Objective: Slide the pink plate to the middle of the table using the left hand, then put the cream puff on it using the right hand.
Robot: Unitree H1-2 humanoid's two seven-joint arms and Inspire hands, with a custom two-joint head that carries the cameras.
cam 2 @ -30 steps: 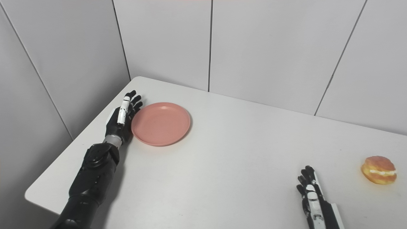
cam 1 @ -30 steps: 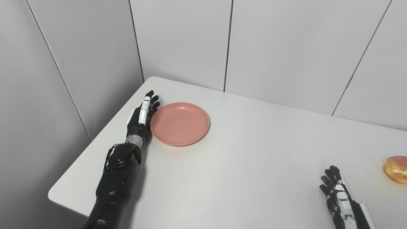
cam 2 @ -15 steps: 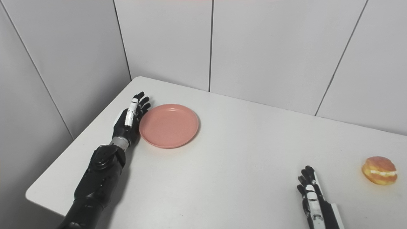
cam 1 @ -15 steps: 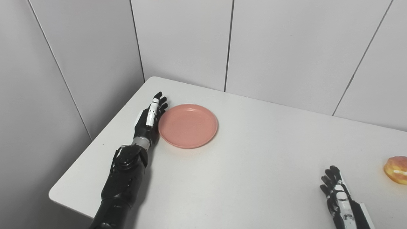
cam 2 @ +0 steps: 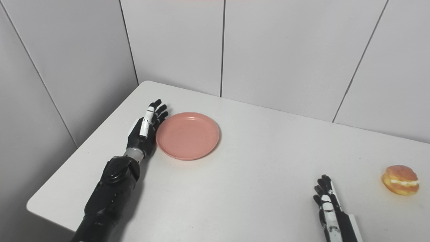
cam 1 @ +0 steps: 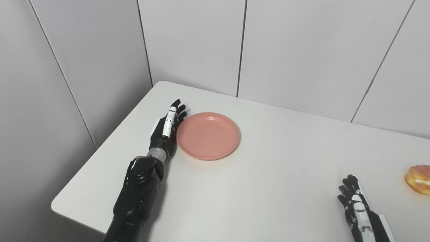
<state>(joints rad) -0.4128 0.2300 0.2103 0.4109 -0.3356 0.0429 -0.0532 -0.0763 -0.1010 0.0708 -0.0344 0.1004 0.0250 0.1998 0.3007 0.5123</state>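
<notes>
A round pink plate (cam 1: pixel 208 135) lies flat on the white table (cam 1: pixel 268 188), in its left half. My left hand (cam 1: pixel 167 128) stands on edge, fingers straight and apart, with its palm side against the plate's left rim. It holds nothing. A golden cream puff (cam 2: pixel 400 179) with a white filling line sits near the table's right edge. My right hand (cam 2: pixel 327 206) rests open and empty on the table at the front right, to the left of the cream puff and apart from it.
Grey panelled walls (cam 1: pixel 302 50) close the table at the back and on the left. The table's left edge (cam 1: pixel 100 158) runs just left of my left arm. The table's rounded front left corner (cam 1: pixel 55 206) shows at the lower left.
My left hand has pushed the pink plate to the right, a little nearer the table's middle. The right hand and the cream puff have not moved.
</notes>
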